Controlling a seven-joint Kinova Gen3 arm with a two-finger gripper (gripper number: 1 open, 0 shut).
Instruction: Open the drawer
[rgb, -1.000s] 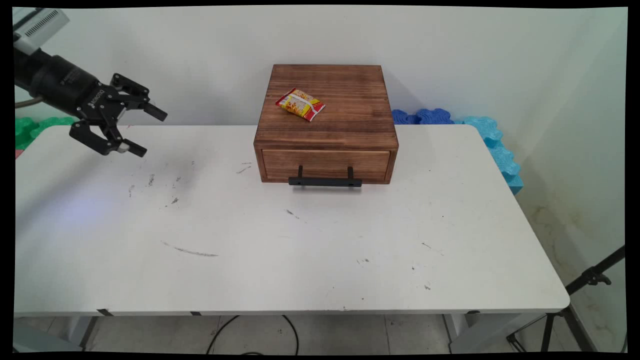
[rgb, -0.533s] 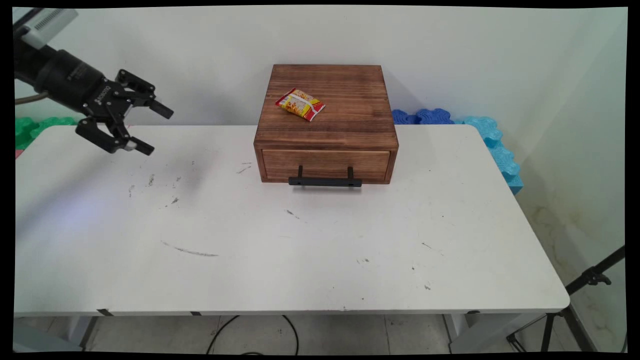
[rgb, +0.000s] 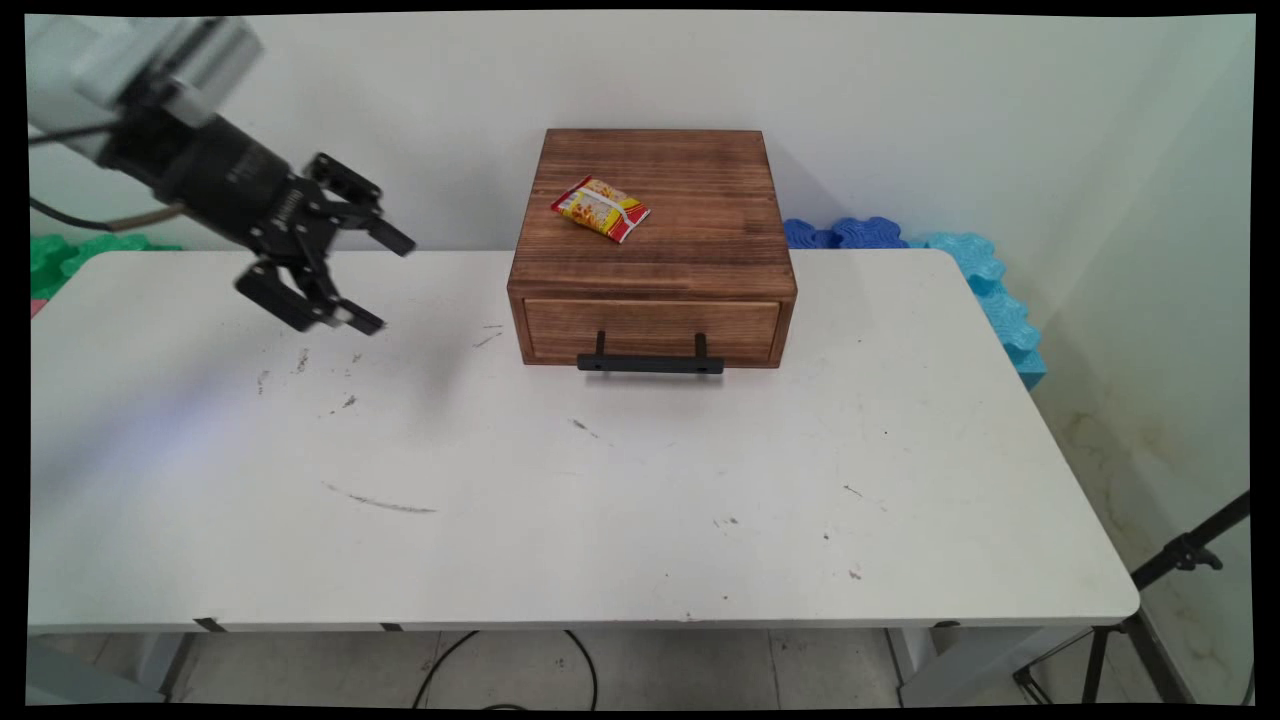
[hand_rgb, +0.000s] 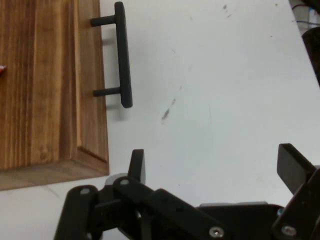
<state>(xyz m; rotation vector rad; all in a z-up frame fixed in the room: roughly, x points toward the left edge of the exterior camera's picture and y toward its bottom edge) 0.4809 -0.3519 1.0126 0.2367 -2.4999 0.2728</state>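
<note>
Jaws spread wide and holding nothing, the gripper (rgb: 378, 282) (hand_rgb: 212, 167) hangs above the left part of the white table (rgb: 560, 500) (hand_rgb: 225, 85), well apart from the wooden drawer box (rgb: 652, 250) (hand_rgb: 45, 90) to its right. That box's drawer is shut, its black handle (rgb: 650, 362) (hand_rgb: 122, 55) facing the near side. On the box top lies a yellow-and-red snack packet (rgb: 600, 208).
</note>
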